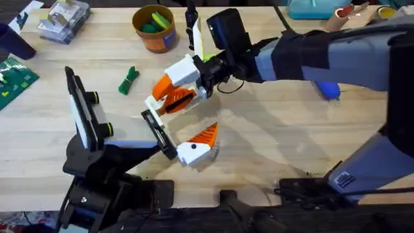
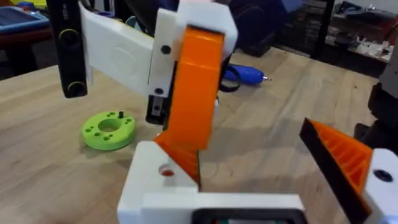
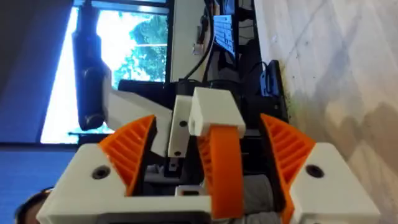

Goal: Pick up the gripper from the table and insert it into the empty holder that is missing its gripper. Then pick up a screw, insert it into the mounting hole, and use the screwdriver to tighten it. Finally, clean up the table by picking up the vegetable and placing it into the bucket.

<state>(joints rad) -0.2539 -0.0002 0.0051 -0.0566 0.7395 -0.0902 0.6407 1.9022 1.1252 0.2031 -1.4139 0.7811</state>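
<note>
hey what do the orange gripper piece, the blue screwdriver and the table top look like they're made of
The gripper: likely moulded or printed plastic, matte orange with a white base block, judging by its flat colour and blocky edges. The screwdriver: probably glossy blue plastic, with a thin, seemingly metal tip. The table: pale wood or wood-look laminate, with visible grain lines.

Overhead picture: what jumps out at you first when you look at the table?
The bright orange ribbed gripper piece stands out first, near the middle of the table at the right gripper, close against the white holder. Next comes the left gripper with its own orange finger, just in front. Behind, the dark green vegetable lies on the wood near the orange bucket.
</note>
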